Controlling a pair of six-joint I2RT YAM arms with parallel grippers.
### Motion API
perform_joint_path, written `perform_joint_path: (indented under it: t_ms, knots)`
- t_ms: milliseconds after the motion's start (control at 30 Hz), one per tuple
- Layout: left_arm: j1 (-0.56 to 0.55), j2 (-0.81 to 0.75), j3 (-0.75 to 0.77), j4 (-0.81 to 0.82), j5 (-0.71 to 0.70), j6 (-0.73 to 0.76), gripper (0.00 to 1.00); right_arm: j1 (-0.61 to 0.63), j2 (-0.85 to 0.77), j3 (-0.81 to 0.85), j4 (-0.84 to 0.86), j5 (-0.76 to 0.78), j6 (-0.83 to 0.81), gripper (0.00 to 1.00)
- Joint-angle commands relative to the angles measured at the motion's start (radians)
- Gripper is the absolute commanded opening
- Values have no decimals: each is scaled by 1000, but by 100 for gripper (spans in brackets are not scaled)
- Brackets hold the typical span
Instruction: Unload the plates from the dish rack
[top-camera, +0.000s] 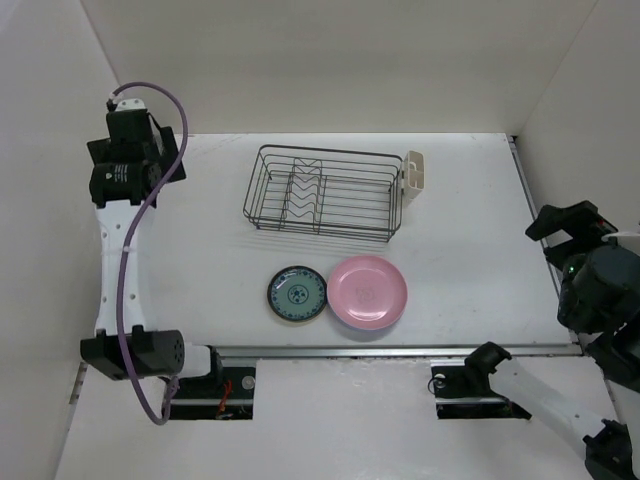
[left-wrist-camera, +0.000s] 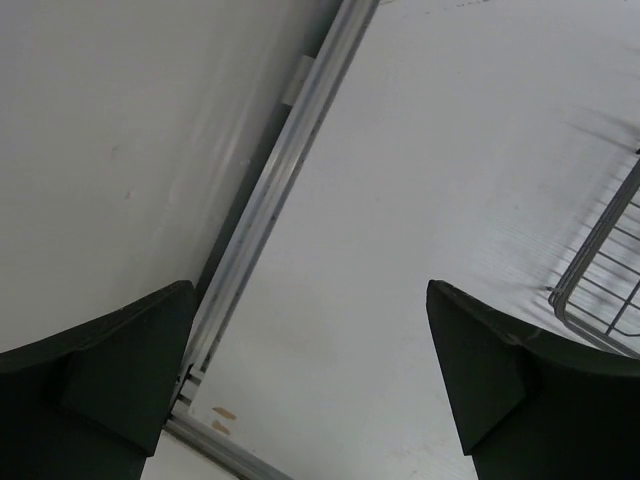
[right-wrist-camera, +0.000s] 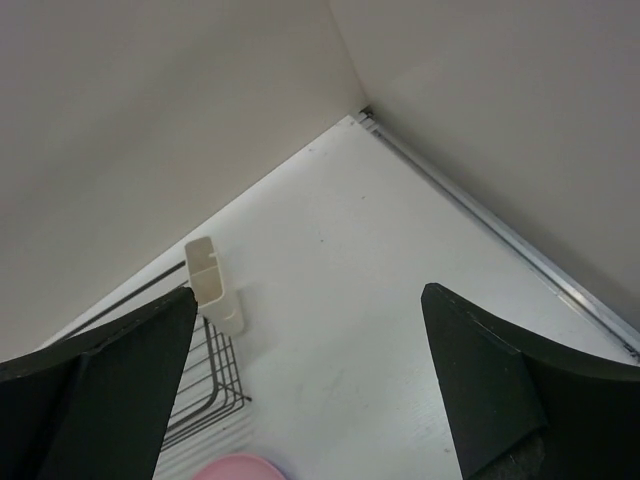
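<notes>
The dark wire dish rack (top-camera: 322, 153) stands at the table's middle back with no plates in it, its cream utensil cup (top-camera: 414, 170) on the right end. A small teal patterned plate (top-camera: 297, 295) and a larger pink plate (top-camera: 367, 291) lie flat side by side in front of the rack. My left gripper (top-camera: 130, 150) is open and empty, raised at the far left; the left wrist view shows its gripper (left-wrist-camera: 310, 290) over bare table with a rack corner (left-wrist-camera: 600, 280). My right gripper (top-camera: 570, 222) is open and empty at the far right, also in its wrist view (right-wrist-camera: 308, 292).
White walls close the table on the left, back and right. An aluminium rail (left-wrist-camera: 290, 150) runs along the left edge and another (right-wrist-camera: 500, 230) along the right. The right wrist view shows the cup (right-wrist-camera: 215, 285), the rack end (right-wrist-camera: 205, 380) and the pink plate's edge (right-wrist-camera: 240, 468).
</notes>
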Motion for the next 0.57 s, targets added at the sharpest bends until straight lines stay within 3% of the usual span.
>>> perform_joint_path:
  t_ms: [0,533]
  knots:
    - [-2,-48,-43,29,-70,7,100,1,14,-34,25,94,-54,100]
    - [-2,-67,-71,-2,-1,-3,100,1,25,-78,25,117,-45,100]
